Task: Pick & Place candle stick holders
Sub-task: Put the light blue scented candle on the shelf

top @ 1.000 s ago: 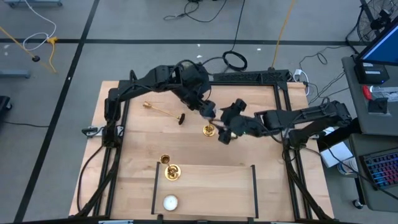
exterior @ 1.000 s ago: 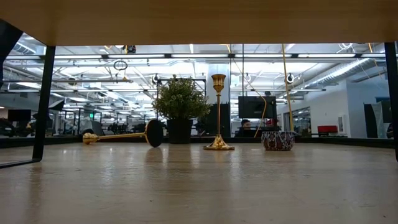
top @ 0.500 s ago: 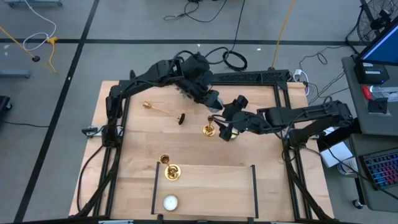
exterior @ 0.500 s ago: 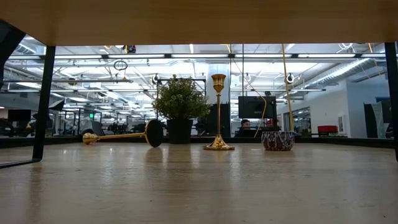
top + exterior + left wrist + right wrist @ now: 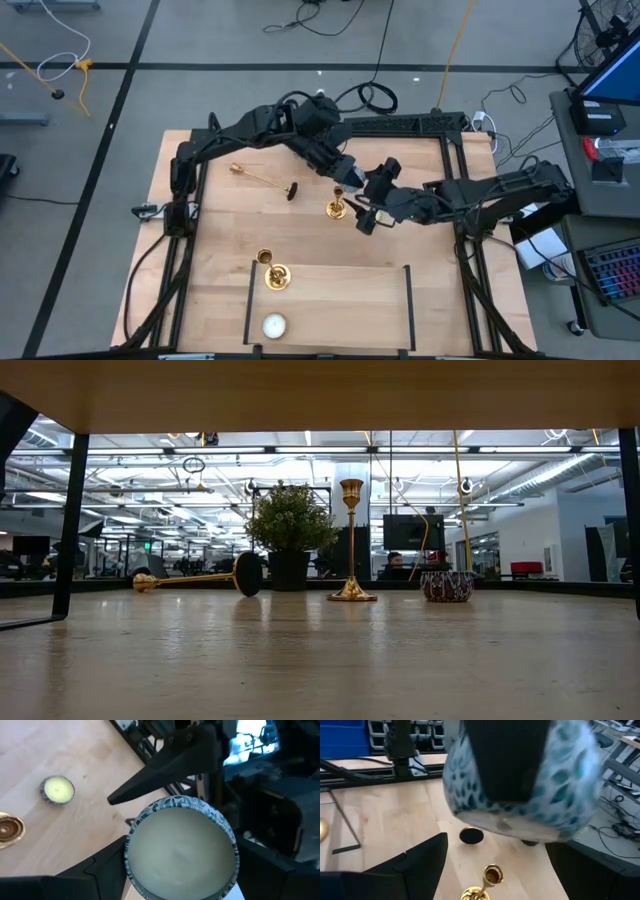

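Three candle stick holders are seen on the table. The upright candle stick holder has its axis vertical, cup up, just beside the right hand and below the left hand. The toppled holder lies flat, base toward the left hand. The third holder stands nearer the front edge. A blue-patterned candle bowl is pinched between the left hand's fingers. Right hand fingers are spread, nothing held.

Bright, even indoor light with soft shadows.
Ceiling strip lights glow behind the low view, leaving the tabletop foreground soft. In the right wrist view the patterned bowl is blurred; the standing candlestick glints.
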`<state>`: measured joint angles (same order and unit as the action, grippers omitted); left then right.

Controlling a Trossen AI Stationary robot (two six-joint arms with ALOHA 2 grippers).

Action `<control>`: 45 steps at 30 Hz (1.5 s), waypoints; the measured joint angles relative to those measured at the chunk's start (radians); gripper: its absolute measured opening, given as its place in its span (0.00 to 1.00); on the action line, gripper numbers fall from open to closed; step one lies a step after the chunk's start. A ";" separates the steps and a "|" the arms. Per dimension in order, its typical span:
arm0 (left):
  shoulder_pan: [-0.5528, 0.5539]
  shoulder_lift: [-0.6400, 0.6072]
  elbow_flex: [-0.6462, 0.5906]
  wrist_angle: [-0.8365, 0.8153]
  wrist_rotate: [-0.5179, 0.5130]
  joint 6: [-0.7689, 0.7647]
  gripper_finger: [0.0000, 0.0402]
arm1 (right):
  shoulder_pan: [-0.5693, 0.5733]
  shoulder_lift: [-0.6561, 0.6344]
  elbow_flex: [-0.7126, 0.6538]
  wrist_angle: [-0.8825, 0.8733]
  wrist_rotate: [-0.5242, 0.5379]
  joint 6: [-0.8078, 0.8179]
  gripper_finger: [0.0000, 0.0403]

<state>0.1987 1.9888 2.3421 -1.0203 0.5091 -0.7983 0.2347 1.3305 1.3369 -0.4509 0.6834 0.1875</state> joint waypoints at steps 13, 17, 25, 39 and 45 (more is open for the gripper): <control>-0.051 0.000 0.000 -0.136 -0.139 0.142 0.73 | 0.027 -0.021 -0.001 0.020 -0.012 0.077 0.83; -0.052 0.000 0.000 -0.106 -0.135 0.142 0.73 | 0.030 -0.020 0.000 0.044 -0.031 0.089 0.83; -0.057 0.000 0.000 -0.092 -0.121 0.135 0.73 | 0.031 -0.020 0.001 0.171 -0.029 0.014 0.83; -0.064 0.001 0.000 -0.084 -0.126 0.130 0.73 | 0.018 -0.002 0.001 0.135 -0.034 0.040 0.83; -0.065 0.000 -0.022 -0.077 -0.121 0.131 0.73 | 0.001 0.034 0.001 0.163 -0.074 0.068 0.83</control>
<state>0.1341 1.9891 2.3198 -1.0971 0.3879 -0.6678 0.2356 1.3642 1.3377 -0.2877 0.6093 0.2557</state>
